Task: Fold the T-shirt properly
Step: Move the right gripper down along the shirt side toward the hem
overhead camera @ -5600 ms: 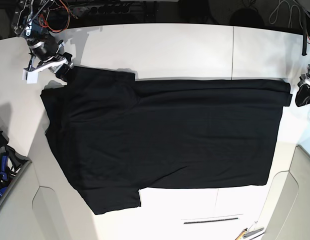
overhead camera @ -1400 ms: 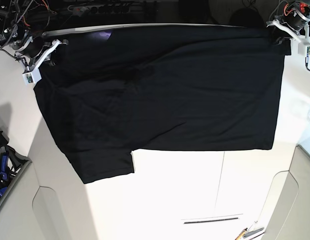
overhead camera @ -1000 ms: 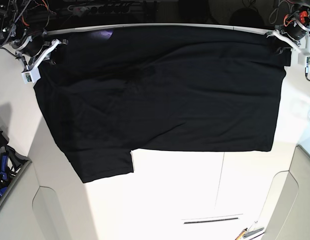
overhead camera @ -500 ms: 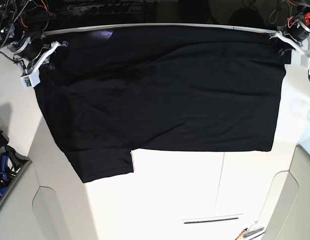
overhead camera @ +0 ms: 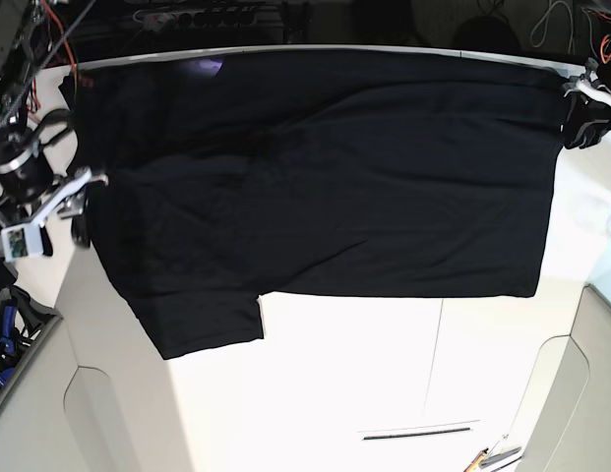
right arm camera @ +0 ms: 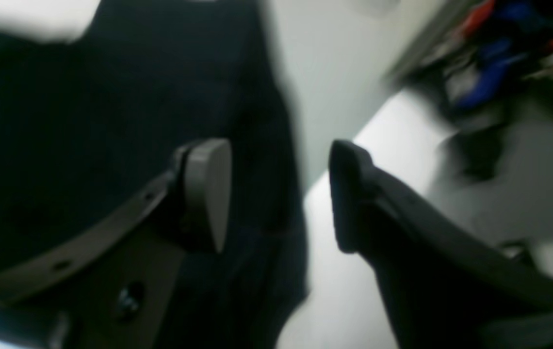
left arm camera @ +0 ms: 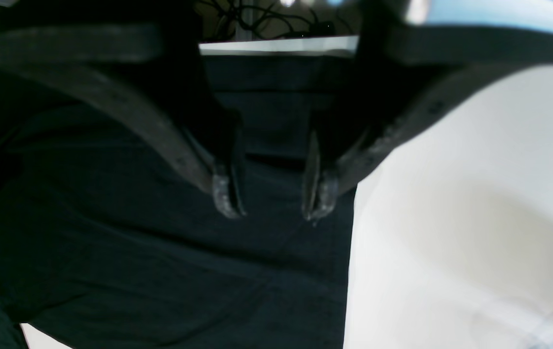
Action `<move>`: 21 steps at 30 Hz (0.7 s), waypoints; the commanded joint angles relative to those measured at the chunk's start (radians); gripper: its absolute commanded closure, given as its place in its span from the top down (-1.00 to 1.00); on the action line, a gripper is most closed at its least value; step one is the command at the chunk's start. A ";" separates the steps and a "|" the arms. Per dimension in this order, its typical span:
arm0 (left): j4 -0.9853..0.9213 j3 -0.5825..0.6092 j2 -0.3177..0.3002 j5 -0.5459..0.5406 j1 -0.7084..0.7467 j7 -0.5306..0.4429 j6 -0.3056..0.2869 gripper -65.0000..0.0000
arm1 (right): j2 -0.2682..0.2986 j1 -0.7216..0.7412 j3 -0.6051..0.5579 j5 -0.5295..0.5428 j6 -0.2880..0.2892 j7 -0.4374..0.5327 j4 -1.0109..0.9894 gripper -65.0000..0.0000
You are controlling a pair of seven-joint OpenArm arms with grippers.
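Observation:
The black T-shirt (overhead camera: 335, 177) lies spread flat over the far half of the white table (overhead camera: 335, 393), one sleeve pointing to the near left. A small purple patch (overhead camera: 202, 67) shows at its far edge. My left gripper (overhead camera: 580, 120) hovers at the shirt's right far corner. In the left wrist view it (left arm camera: 272, 201) is open well above the T-shirt (left arm camera: 111, 242), holding nothing. My right gripper (overhead camera: 81, 211) is at the shirt's left edge. The right wrist view shows it (right arm camera: 276, 194) open over the hem of the T-shirt (right arm camera: 63, 97), blurred by motion.
A thin black strip (overhead camera: 418, 431) and some small tools (overhead camera: 492, 457) lie near the front edge. Blue and black gear (overhead camera: 5, 324) sits off the table's left side. Cables and a power strip (overhead camera: 216, 15) run behind the far edge.
Both grippers have opened and let go of the shirt's far corners. The right gripper has dropped back along the left edge toward the front; the left has shifted slightly outward. The shirt stays put.

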 commanded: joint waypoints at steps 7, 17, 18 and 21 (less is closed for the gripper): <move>0.015 -0.007 -0.014 -0.017 0.003 -0.018 -0.018 -0.30 | 0.080 0.272 0.006 -0.017 0.000 0.024 -0.331 0.00; 0.015 -0.007 -0.013 -0.019 -0.014 -0.018 -0.018 -0.30 | 0.163 0.594 0.004 0.203 0.132 0.023 -1.093 0.00; 0.015 -0.007 -0.013 -0.019 -0.019 -0.017 -0.018 -0.30 | 0.159 0.605 0.004 0.219 0.137 0.024 -1.138 0.00; 0.015 -0.007 -0.013 -0.019 -0.028 -0.018 -0.018 -0.30 | 0.139 0.613 0.004 0.243 0.137 0.038 -1.208 0.00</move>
